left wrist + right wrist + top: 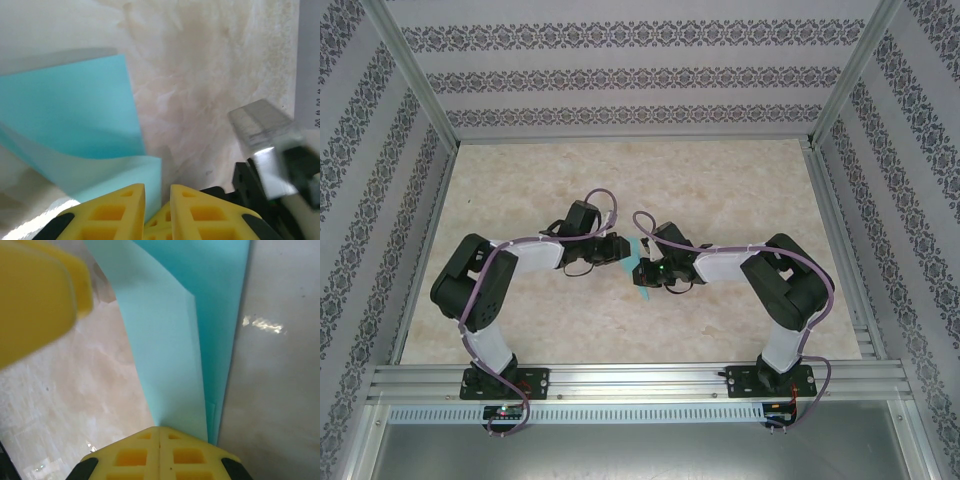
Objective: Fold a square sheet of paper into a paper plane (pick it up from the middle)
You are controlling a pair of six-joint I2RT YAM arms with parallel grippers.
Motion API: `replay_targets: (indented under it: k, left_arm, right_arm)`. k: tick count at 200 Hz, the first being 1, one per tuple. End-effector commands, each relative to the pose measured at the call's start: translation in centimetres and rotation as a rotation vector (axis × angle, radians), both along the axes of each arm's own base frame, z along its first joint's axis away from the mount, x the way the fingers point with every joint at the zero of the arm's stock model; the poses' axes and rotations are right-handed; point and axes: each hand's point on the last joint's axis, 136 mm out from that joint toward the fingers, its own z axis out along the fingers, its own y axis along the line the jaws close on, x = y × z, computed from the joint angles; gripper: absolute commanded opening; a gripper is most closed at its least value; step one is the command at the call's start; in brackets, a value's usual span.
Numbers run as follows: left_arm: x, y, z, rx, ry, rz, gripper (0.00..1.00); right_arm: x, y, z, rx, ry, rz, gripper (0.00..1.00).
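Right hand (159, 432) tight on turquoise paper (172, 360)

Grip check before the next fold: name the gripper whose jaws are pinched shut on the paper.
The right gripper: its jaws meet on the paper; the left gripper's stand slightly apart.

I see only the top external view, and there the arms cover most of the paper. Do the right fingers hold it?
Observer: Yes. In the right wrist view the right fingers are shut on the square sheet of paper, which rises from between them.
Operator: Is the sheet flat?
Observer: No, folded; two layers overlap.
Operator: And the other arm?
Observer: In the left wrist view the left fingers stand slightly apart; a corner of the sheet reaches into the gap.
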Motion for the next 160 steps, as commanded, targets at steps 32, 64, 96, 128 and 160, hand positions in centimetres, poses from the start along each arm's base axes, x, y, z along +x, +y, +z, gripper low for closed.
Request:
replay_targets:
  k: [32,64,96,128,160]
  left_arm:
    - [0.0,0.5,-2.1,0.048,-0.014,-0.007,0.2]
    - [0.7,0.9,-3.4,0.119,-0.015,-0.014,0.18]
    - [1.1,1.6,-4.7,0.192,-0.008,-0.012,0.17]
    - [2.0,2.2,-4.8,0.255,-0.018,0.002,0.17]
    - [3.2,2.7,-4.7,0.309,-0.032,0.006,0.16]
  right_arm:
    - [-1.1,-3.6,-4.2,-0.161,0.1,-0.097,0.05]
    - [-1.7,-4.1,-4.8,-0.19,0.126,-0.104,0.05]
    - [-2.3,-5.0,-5.4,-0.24,0.142,-0.094,0.05]
    - [-3.2,-6.2,-6.2,-0.308,0.152,-0.073,0.05]
    - [-4.4,-7.6,-7.1,-0.367,0.169,-0.047,0.05]
